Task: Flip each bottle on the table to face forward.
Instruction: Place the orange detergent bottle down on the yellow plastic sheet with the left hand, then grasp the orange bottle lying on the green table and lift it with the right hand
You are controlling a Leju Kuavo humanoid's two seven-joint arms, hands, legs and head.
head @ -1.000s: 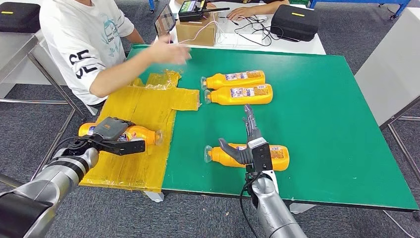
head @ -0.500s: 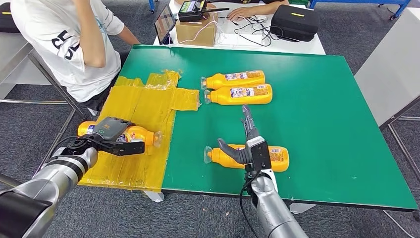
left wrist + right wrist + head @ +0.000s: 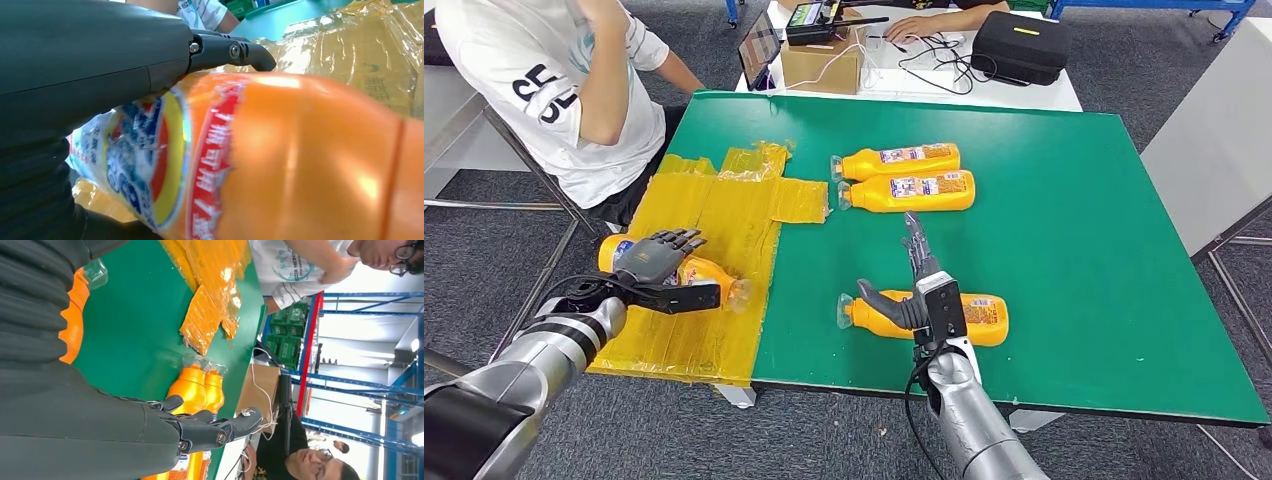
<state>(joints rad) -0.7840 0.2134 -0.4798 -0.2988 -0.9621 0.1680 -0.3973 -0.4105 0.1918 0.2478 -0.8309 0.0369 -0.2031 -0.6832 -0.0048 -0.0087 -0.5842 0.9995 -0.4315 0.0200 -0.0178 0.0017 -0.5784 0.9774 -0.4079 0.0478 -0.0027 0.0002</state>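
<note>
**Bottle flip: status at mid-task**

Four orange bottles on the green table (image 3: 1064, 230), all lying on their sides with caps pointing left, except the left bottle's, which points right.

Far pair: far bottle (image 3: 896, 160) and second bottle (image 3: 907, 190) lying parallel and touching near the table's middle, labels up. Judged as finished, though label orientation is too small to confirm.

Near-centre bottle (image 3: 980, 318): lying close to the near edge. Right hand (image 3: 921, 290) poised directly over it, thumb to the left over the neck region, fingers straight, apart, and pointing toward the far side. No grasp visible; fingers not closed on anything, as confirmed in the right wrist view. Contact between palm and bottle not determinable. Judged as not yet flipped or in the course of release; label partly visible, facing up.

Left bottle (image 3: 701, 272): lying on the yellow taped patch (image 3: 724, 215) at the table's left side, base end overhanging the left edge. Left hand (image 3: 656, 262) open on it, fingers over the top, thumb along the near side. Label (image 3: 150, 165) partly visible in the left wrist view beneath the index finger. Judged as the bottle currently being turned.

Person (image 3: 554, 90) seated at the far left, arms drawn back, clear of the table.

Remaining, by estimate: completing the left bottle's turn, drawing the open hand away from it, and confirming the near-centre bottle's facing.
</note>
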